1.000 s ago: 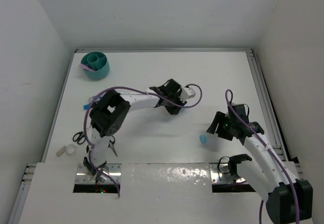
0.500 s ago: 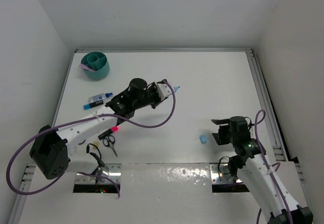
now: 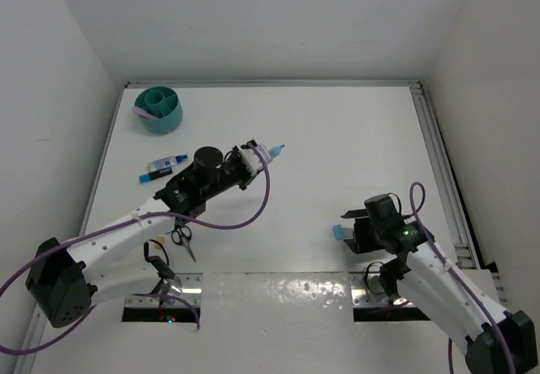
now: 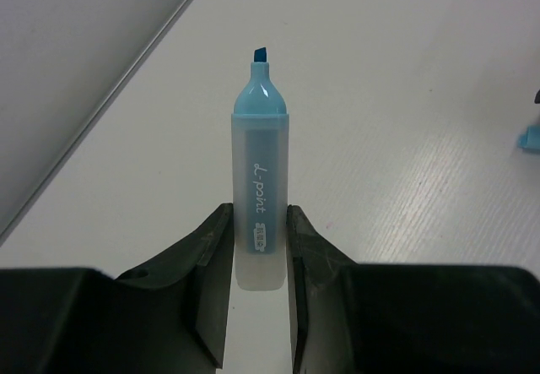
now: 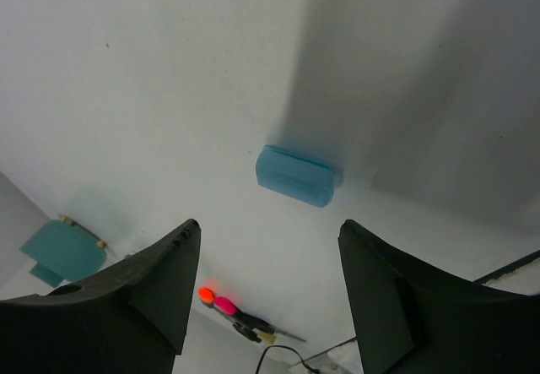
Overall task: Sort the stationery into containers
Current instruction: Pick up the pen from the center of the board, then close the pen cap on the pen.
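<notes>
Teal divided cup (image 3: 169, 121), pinkish item (image 3: 142, 112) poking over its rim

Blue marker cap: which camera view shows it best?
The right wrist view: the blue marker cap lies large and whole, mid-frame ahead of the open jaws. The top external view shows only a small blue speck; the left wrist view catches what seems a sliver of it at its right edge.
</notes>
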Robot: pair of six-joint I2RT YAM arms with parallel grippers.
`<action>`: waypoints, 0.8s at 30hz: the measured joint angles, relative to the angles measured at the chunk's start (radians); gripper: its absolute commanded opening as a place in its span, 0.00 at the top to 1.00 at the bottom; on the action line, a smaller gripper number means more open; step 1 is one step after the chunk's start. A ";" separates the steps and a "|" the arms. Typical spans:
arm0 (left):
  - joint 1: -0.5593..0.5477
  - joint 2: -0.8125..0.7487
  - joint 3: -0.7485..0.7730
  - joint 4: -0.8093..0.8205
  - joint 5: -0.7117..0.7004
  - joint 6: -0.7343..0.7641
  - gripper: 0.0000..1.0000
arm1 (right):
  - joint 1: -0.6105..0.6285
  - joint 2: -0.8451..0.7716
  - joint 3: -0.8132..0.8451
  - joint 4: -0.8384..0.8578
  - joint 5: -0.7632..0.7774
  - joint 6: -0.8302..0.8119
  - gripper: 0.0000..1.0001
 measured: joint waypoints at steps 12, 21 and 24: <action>0.000 -0.013 -0.043 0.054 -0.028 -0.028 1.00 | 0.126 0.176 -0.006 0.098 0.009 0.012 0.42; 0.002 -0.013 -0.043 0.068 -0.038 -0.048 1.00 | 0.128 0.176 -0.040 0.120 0.098 0.016 0.57; 0.002 -0.013 -0.043 0.073 -0.044 -0.049 1.00 | 0.123 0.177 -0.044 0.123 0.124 0.019 0.57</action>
